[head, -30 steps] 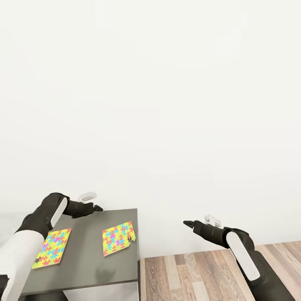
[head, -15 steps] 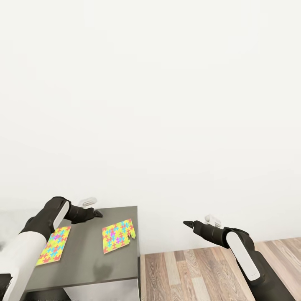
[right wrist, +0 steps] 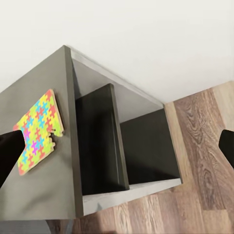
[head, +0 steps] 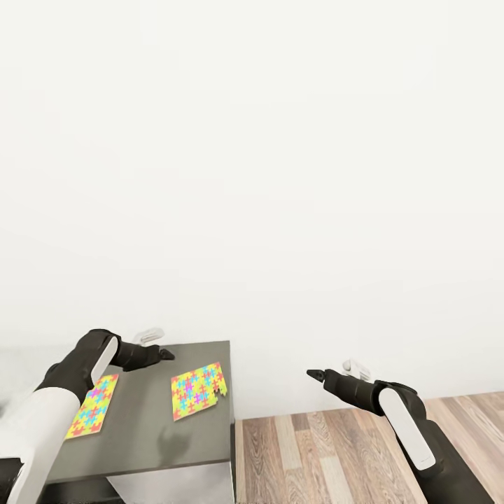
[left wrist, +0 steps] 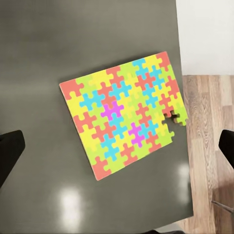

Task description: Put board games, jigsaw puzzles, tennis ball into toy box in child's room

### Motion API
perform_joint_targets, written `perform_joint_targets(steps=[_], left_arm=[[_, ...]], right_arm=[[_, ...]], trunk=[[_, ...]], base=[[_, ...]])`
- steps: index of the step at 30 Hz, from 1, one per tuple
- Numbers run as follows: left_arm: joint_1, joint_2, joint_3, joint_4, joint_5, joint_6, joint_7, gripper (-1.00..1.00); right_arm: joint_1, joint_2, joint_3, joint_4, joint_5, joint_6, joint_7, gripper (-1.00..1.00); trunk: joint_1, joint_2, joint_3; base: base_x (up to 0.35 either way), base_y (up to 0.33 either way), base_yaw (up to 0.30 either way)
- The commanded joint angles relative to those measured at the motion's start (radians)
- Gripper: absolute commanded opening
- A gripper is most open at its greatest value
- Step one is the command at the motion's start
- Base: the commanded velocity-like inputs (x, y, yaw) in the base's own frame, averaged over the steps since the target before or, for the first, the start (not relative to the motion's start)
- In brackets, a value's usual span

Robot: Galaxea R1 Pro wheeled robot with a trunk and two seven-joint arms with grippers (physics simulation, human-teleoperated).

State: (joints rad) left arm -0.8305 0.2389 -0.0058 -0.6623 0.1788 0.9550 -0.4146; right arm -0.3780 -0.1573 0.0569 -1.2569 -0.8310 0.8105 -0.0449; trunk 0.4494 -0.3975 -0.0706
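Head view: two jigsaw puzzles lie flat on the dark-grey section of the table. The right-hand jigsaw puzzle sits near the table's right edge, with a notch of missing pieces at its corner. The left-hand jigsaw puzzle lies well apart from it, partly covered by the left arm. No toy box is in view.

The left gripper hovers above the table's far edge, just beyond the right-hand puzzle. In the left wrist view its fingers stand wide apart with that puzzle centred between them, holding nothing. The right gripper hangs over the wood floor, well clear of the table; its fingertips are also spread and empty.

Picking up this puzzle looks likely to be the step in hand. Being so thin, it probably needs the fingers lowered right to the tabletop, or the sheet slid to the nearby edge so one finger can get underneath.

Compared with a second ago, the left gripper has moved slightly right and the table appears a little higher in the picture, which suggests the camera shifted. The right arm looks unchanged.
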Motion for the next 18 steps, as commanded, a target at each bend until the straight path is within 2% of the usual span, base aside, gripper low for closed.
perform_joint_targets(steps=[1, 18], left_arm=[[-0.001, 0.000, 0.000, -0.001, 0.006, 0.005, 0.002, 1.00], [-0.001, 0.000, 0.001, -0.008, 0.008, -0.016, 0.000, 1.00]], right_arm=[[-0.001, -0.001, 0.001, -0.001, -0.005, 0.003, -0.005, 1.00], [-0.001, -0.002, 0.001, -0.002, -0.006, 0.004, -0.001, 1.00]], trunk=[[0.001, -0.002, -0.004], [0.001, -0.002, -0.032]], base=[[0.000, 0.000, 0.000], [0.000, 0.000, 0.000]])
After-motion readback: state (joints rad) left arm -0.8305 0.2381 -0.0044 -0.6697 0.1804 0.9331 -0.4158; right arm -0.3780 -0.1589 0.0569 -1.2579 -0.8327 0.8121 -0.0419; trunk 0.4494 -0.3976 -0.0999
